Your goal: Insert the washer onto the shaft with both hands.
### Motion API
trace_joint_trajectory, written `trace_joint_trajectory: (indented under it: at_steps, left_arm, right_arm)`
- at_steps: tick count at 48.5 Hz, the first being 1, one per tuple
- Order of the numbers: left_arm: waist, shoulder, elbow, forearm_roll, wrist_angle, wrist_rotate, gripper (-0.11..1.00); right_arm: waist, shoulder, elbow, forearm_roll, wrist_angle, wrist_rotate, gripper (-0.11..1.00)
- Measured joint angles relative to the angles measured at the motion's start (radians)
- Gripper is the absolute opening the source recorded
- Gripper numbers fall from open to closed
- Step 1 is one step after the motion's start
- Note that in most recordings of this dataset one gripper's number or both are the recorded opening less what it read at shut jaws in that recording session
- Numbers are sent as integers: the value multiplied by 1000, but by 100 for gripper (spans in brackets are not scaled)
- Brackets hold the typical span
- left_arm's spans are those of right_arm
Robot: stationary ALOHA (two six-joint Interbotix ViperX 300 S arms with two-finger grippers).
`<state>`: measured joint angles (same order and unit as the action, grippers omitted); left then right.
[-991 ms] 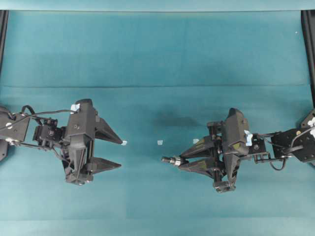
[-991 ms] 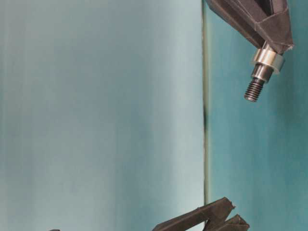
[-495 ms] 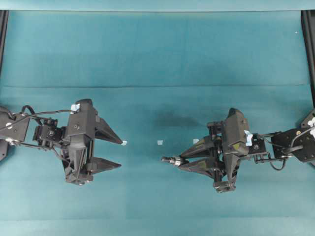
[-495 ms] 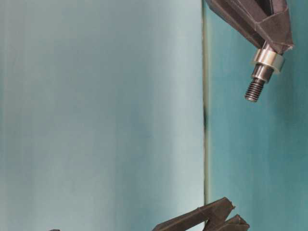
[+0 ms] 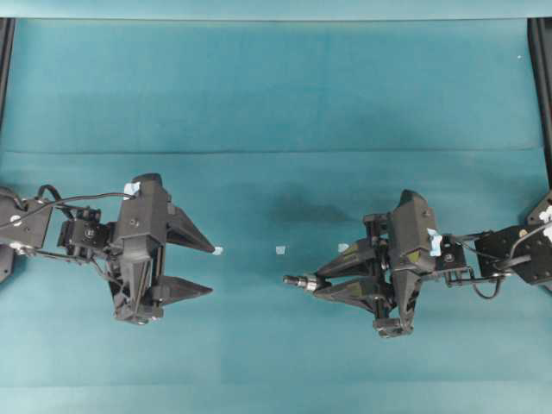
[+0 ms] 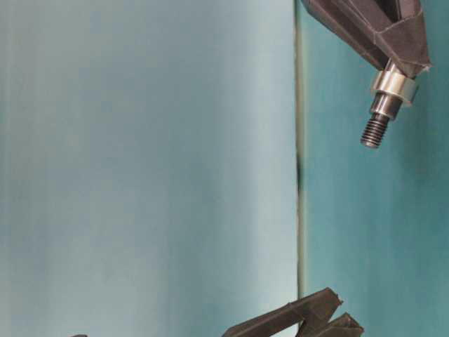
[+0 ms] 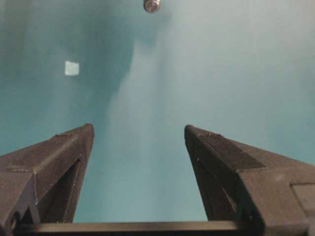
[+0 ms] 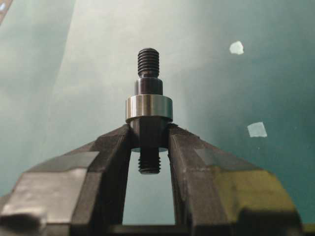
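Observation:
My right gripper [image 5: 319, 283] is shut on the thick base of the dark grey shaft [image 5: 296, 280], which points left toward the middle of the mat. The silvery washer [image 5: 310, 282] sits around the shaft, right against the fingertips. In the right wrist view the washer [image 8: 148, 108] rings the shaft [image 8: 148, 69] just above my gripper [image 8: 149, 130]. In the table-level view the shaft [image 6: 379, 121] and the washer [image 6: 393, 86] hang clear of the mat. My left gripper [image 5: 212, 270] is open and empty, well to the left. The left wrist view shows its wide gap [image 7: 139, 129] and the shaft's end [image 7: 152, 5] far ahead.
Three small pale tape squares lie on the teal mat between the grippers: one by the left gripper's upper fingertip [image 5: 217, 251], one in the middle [image 5: 280, 250], one by the right gripper [image 5: 343, 247]. Dark frame rails stand at both side edges [image 5: 542, 78].
The right gripper with the shaft and washer has shifted very slightly in the table-level view. The left gripper has not moved.

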<state>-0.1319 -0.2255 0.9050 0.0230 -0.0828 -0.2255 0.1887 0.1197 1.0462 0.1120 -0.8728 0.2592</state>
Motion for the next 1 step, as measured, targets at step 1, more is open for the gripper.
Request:
trace_joint_trajectory:
  at_steps: [1]
  left_arm:
    - [-2,-2,2,-2,0,0,82]
  right_arm:
    - [0,0,0,-2,0,0,-1]
